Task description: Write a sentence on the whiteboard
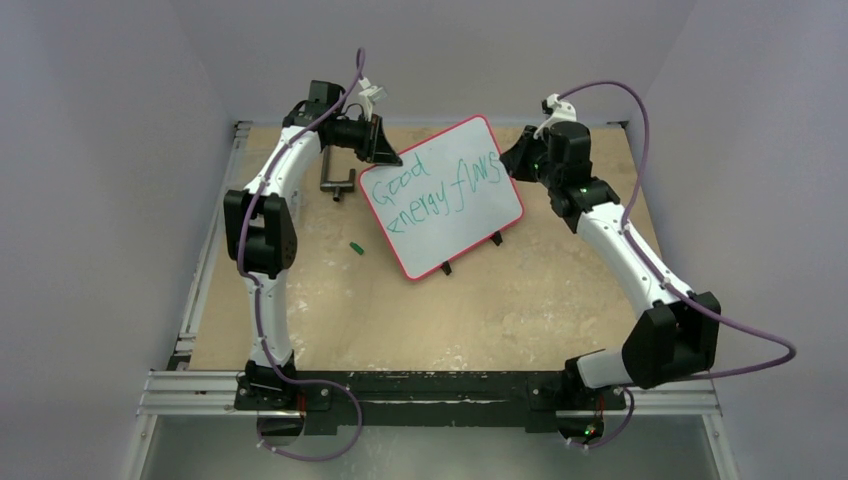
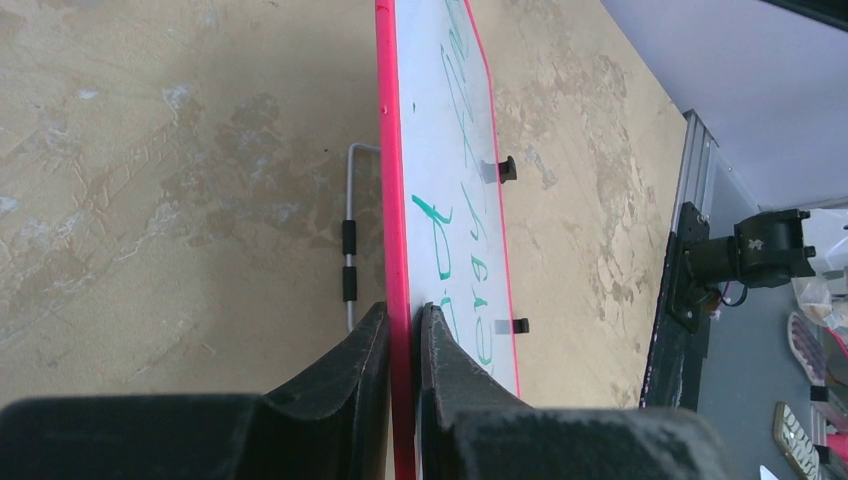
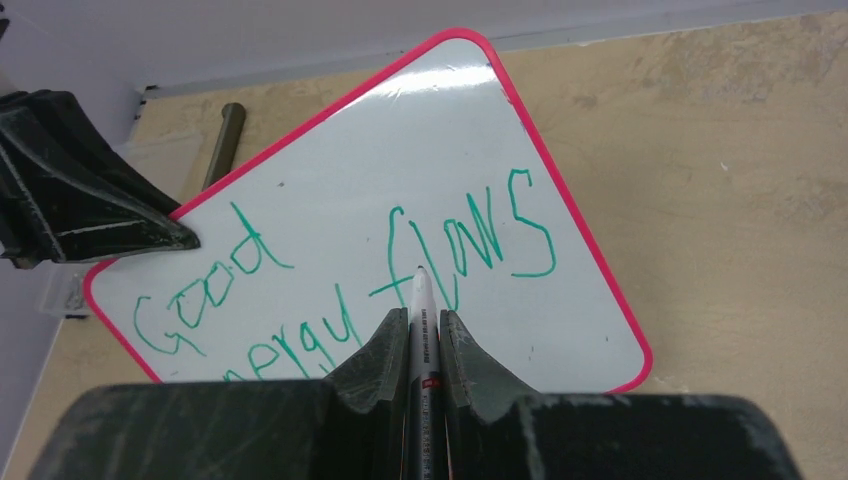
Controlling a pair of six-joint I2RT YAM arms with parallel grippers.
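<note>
Left tool (image 2: 402,325) clamps the red edge of the whiteboard (image 1: 470,215), propped on the surface (image 1: 400,310); right tool (image 3: 413,320) clenches a marker (image 3: 421,300) (tip over "flows"). With the sentence (image 1: 435,185) seemingly complete, careless withdrawal could streak ink or topple it.

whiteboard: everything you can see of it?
The whiteboard is a glossy white rectangle with a thin red rounded-corner frame and two black clip feet on its near edge. It sits rotated, toward the back of the table. The sentence, in green marker, reads "Good energy flows" on two slanted lines. The left gripper is shut on its frame edge; the right gripper holds a marker pointing at "flows", contact unclear.
</note>
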